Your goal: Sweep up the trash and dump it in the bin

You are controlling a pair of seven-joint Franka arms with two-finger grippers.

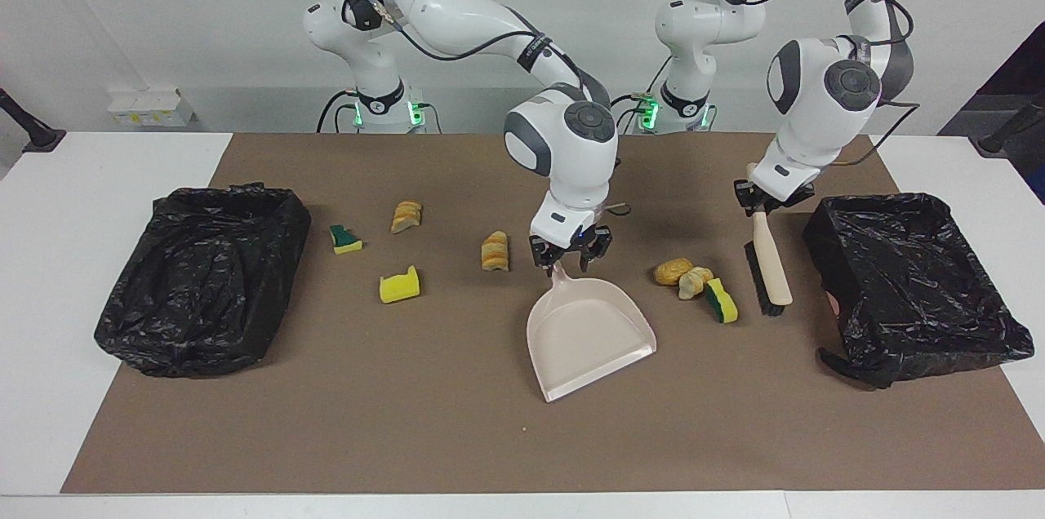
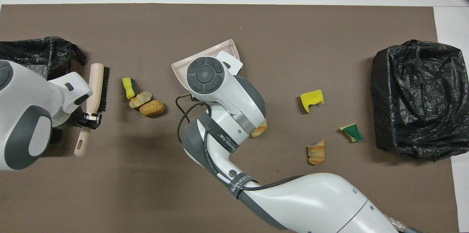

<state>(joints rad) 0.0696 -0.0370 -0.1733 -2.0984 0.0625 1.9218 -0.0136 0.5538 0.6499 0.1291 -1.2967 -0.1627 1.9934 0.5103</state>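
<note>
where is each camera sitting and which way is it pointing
Facing view: high across the table, looking at the robots; both arms show whole, bases at top, right gripper at the beige plastic dustpan handle, left gripper at the beige black-bristled brush.
Overhead view: above the robots' end, looking steeply down; arms enter from the bottom.
Shared: dustpan, brush, brown mat, half a turn apart.

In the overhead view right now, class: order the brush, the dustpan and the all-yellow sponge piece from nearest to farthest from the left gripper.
1. Brush: at the left gripper.
2. Dustpan: mid-table.
3. All-yellow sponge piece: toward the right arm's end.
</note>
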